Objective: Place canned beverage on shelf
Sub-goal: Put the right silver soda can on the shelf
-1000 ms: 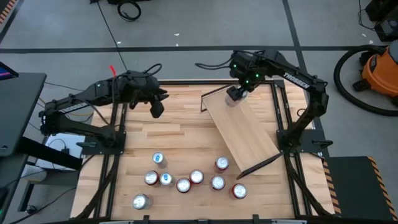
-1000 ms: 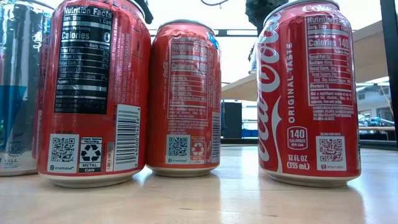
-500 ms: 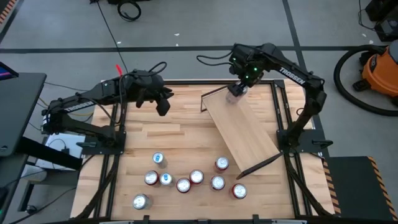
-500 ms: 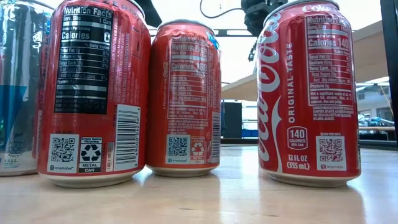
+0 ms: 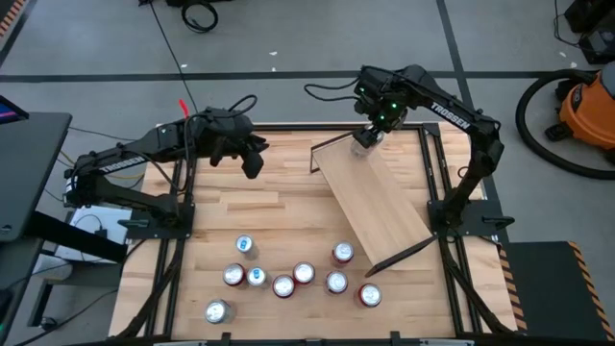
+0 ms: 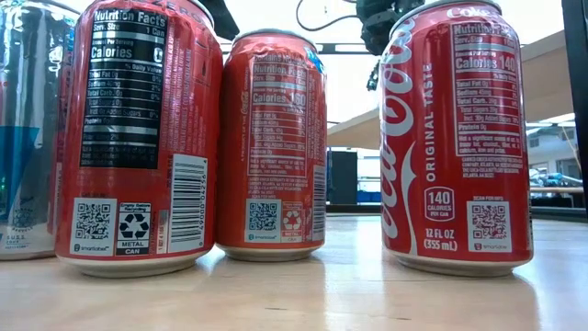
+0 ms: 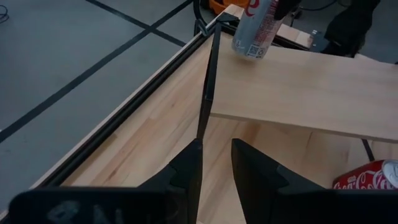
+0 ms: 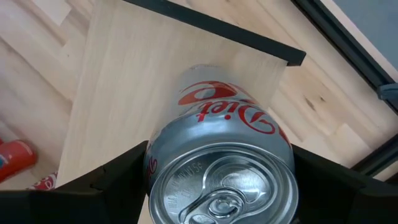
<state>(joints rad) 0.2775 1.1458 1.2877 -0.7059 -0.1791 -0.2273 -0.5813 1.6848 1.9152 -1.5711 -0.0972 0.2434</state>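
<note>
**Silver Diet Coke can held over the far end of the shelf**

Nearest the low camera stand glossy cylinders on the butcher-block counter (image 5: 279, 197): a red Coca-Cola can (image 6: 457, 138) with white script, two more red cans (image 6: 138, 138) showing nutrition panels and QR codes, and a silver-and-blue can (image 6: 28, 129) at the edge. From above, this cluster of cans (image 5: 288, 279) sits along the counter's near side, their round lids shining.

Beyond them the shelf (image 5: 375, 202), a long smooth plank of pale wood with thin black metal rails at both ends, lies diagonally on the right half of the counter.

At its far end the right tool (image 5: 368, 137) is clamped on the Diet Coke can (image 8: 221, 168) (brushed silver, red lettering, pull-tab lid up), upright just above the plank; whether it touches the wood cannot be told.

The left tool (image 5: 252, 165), fingers partly open and holding nothing, hangs over the counter's far left part.
</note>
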